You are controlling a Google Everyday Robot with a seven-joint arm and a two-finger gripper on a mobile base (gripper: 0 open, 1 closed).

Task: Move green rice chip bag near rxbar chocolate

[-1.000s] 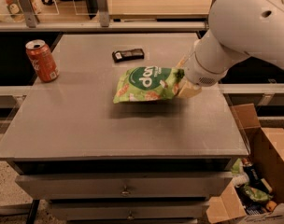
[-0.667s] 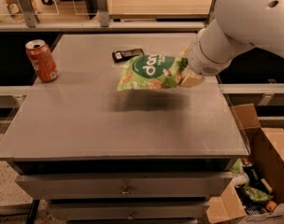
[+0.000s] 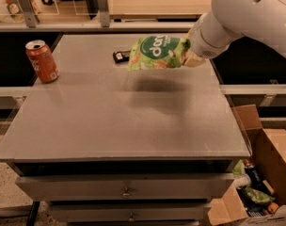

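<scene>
Robot's gripper point(image 3: 189, 55) holds chip bag point(image 3: 157, 52) above the table point(image 3: 133, 126), just beside the chocolate bar point(image 3: 120, 56).
Fingers point(image 3: 194, 60) pinch its right edge; the light, crinkly pouch will likely flex and could slip.

Dim, warm light falls from above on the gray table point(image 3: 110, 121), and the green rice chip bag point(image 3: 157, 53), held aloft in my gripper point(image 3: 189, 56) over the far right side, throws a soft dark shadow point(image 3: 154, 91) just beneath it.
</scene>
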